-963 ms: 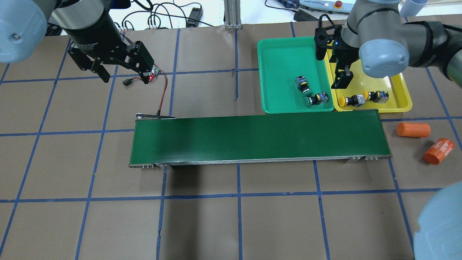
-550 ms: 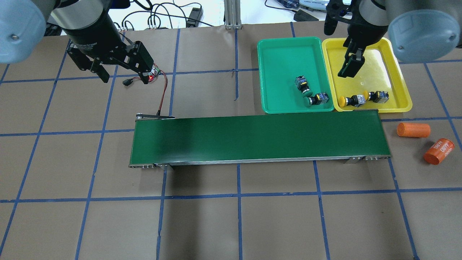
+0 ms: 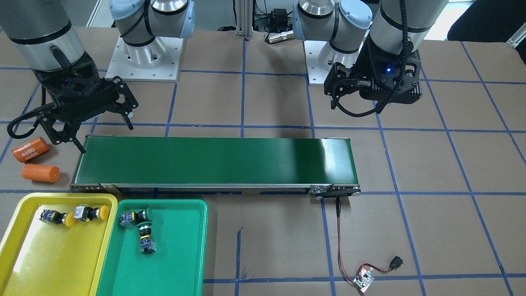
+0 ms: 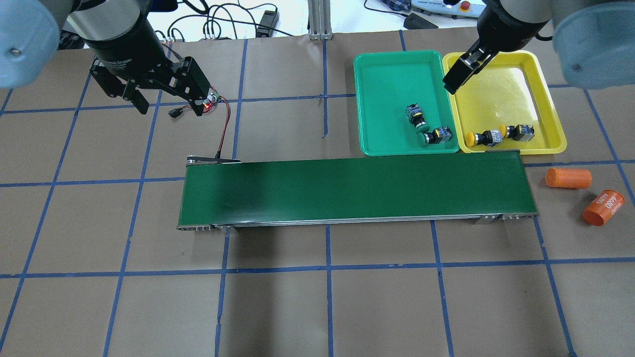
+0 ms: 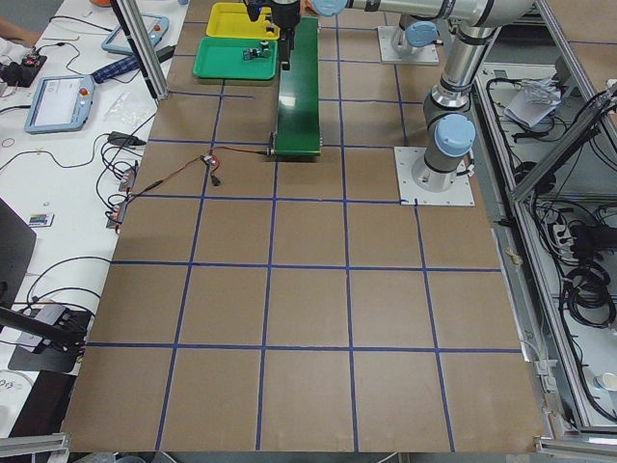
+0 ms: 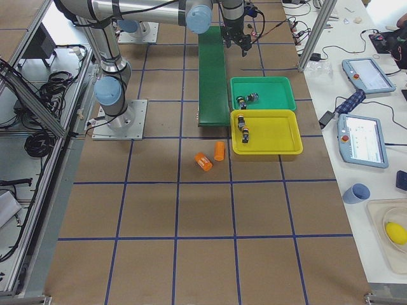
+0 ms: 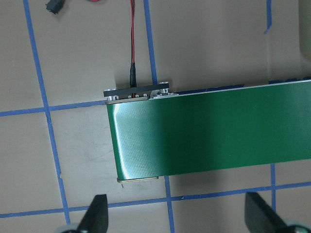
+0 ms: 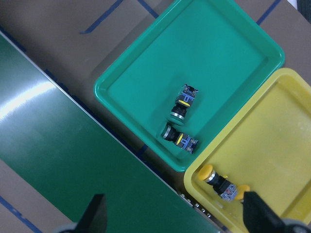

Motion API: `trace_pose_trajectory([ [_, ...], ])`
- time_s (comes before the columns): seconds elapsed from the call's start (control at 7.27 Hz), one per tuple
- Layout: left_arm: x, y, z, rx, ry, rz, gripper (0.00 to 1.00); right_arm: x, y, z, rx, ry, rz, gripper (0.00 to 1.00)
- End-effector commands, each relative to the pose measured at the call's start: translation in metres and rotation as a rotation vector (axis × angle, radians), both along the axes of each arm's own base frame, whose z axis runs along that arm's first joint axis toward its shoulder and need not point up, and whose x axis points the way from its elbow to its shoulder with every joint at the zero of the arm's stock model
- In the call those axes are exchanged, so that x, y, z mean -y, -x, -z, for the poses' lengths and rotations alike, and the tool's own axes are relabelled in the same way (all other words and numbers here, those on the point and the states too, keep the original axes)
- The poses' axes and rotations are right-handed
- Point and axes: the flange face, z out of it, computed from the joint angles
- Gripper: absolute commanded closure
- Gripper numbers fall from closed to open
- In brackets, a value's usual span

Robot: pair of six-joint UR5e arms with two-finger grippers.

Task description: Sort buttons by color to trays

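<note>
The green tray (image 4: 387, 79) holds two green buttons (image 4: 415, 115) (image 4: 434, 136) near its front edge. Beside it, the yellow tray (image 4: 501, 94) holds two yellow buttons (image 4: 483, 138) (image 4: 518, 132). My right gripper (image 3: 98, 131) hangs open and empty, high over the conveyor's end near the trays. One of its fingers (image 4: 459, 72) shows over the seam between the trays. The right wrist view looks down between the wide-open gripper (image 8: 177, 218) onto both trays. My left gripper (image 4: 169, 106) is open and empty over the table beyond the conveyor's other end.
A long dark-green conveyor belt (image 4: 354, 191) lies across the table in front of the trays. Two orange cylinders (image 4: 568, 178) (image 4: 603, 207) lie at its right end. A small circuit board with red wires (image 4: 213, 99) sits near my left gripper.
My right gripper has risen and drawn away from low over the yellow tray, staying open and empty. The buttons have not moved. The left arm has hardly shifted.
</note>
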Motion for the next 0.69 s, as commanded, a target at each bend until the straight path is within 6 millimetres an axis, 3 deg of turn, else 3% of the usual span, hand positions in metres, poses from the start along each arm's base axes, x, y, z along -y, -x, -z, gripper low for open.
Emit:
trace_pose_trajectory([
  [0.0,0.000,0.000,0.000,0.000,-0.001,0.000,0.00,-0.018,-0.019,-0.008,0.004,-0.082,0.257,0.00],
  [0.55,0.001,0.000,0.000,-0.001,0.000,0.000,0.00,-0.027,-0.024,-0.024,0.032,-0.096,0.450,0.00],
])
